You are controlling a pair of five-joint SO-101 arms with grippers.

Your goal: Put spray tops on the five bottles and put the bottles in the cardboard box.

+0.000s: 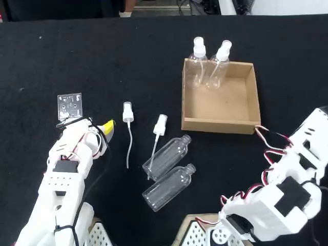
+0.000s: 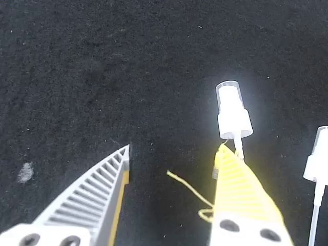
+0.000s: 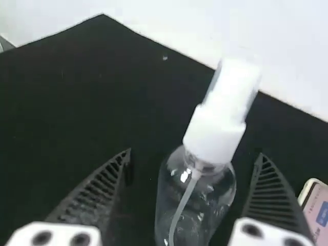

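High view, Jo: what's the score?

Two capped bottles lean in the far-left corner of the cardboard box, Max. Two open bottles lie on the table, near-left of the box. Two spray tops lie just left of them.

And the left gripper?

Low over the table, fingers apart, holding nothing. Its yellow finger has its tip a little short of the left-hand spray top. I'd call this the pick-up of that top.

And over on the right?

Right wrist view has the right gripper spread wide. A fifth bottle, top already on, sits between the fingers with a clear gap on one side. It's not clamped, by my eye.

So what's next?

The left gripper needs to shift until the white head lies between its fingers, then close. After that, the tube has to be threaded into an open bottle's neck. That bottle will likely need steadying by the other arm.
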